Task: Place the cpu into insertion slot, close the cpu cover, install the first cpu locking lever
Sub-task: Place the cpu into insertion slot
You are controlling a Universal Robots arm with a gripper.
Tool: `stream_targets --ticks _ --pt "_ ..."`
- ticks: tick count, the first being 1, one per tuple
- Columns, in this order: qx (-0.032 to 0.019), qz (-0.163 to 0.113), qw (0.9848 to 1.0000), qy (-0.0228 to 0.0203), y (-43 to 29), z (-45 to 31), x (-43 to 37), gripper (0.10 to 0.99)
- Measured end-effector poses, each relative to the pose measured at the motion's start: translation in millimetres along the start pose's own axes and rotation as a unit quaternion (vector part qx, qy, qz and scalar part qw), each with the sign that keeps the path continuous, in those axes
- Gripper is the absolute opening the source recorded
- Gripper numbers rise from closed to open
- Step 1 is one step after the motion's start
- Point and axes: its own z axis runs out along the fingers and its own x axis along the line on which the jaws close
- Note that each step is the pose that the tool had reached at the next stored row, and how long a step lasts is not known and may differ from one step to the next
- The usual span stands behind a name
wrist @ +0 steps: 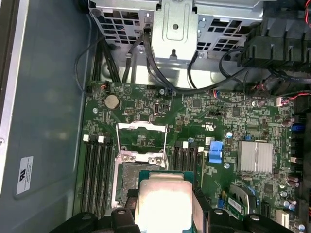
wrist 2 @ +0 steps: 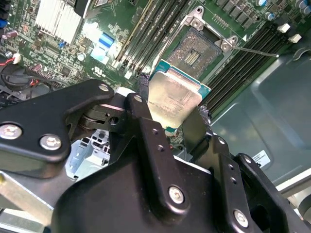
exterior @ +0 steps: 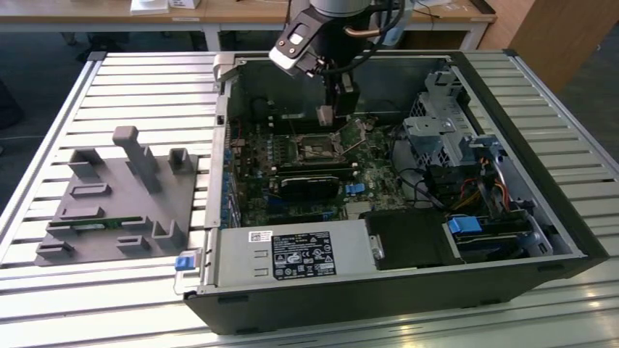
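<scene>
Metal-slat table [exterior: 145, 87] w/ PC case [exterior: 387, 293]; pincer [wrist 2: 173, 102] grips cpu [wrist 2: 171, 92] nr insertion slot [wrist 2: 197, 51].

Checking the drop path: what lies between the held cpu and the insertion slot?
Nothing: in the second wrist view the stretch from the cpu in the gripper to the insertion slot is bare.
</scene>
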Motion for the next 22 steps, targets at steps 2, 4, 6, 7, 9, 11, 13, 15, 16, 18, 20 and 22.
stream_targets --ticks 2,4,6,7,9,11,13,15,16,18,20,22 --pt "0.0 0.0 1.0 0.0 -0.2 1.0 0.0 0.525" --pt "0.0 0.0 1.0 0.0 -0.6 2.1 0.0 0.525" --pt "0.0 0.0 1.0 -0.0001 -0.7 3.1 0.0 0.525" --pt "0.0 0.0 1.0 -0.0001 -0.8 3.5 0.0 0.525" --pt "0.0 0.0 1.0 0.0 -1.1 4.5 0.0 0.525" --pt "0.0 0.0 1.0 0.0 -1.2 5.7 0.0 0.525" --pt "0.0 0.0 1.0 0.0 -1.4 6.8 0.0 0.525" --pt "0.0 0.0 1.0 0.0 -1.6 8.1 0.0 0.525" --pt "0.0 0.0 1.0 0.0 -1.6 8.7 0.0 0.525" --pt "0.0 0.0 1.0 0.0 -1.8 9.8 -0.1 0.525" --pt "0.0 0.0 1.0 0.0 -2.0 10.7 -0.1 0.525" --pt "0.0 0.0 1.0 0.0 -2.1 11.6 -0.1 0.525"
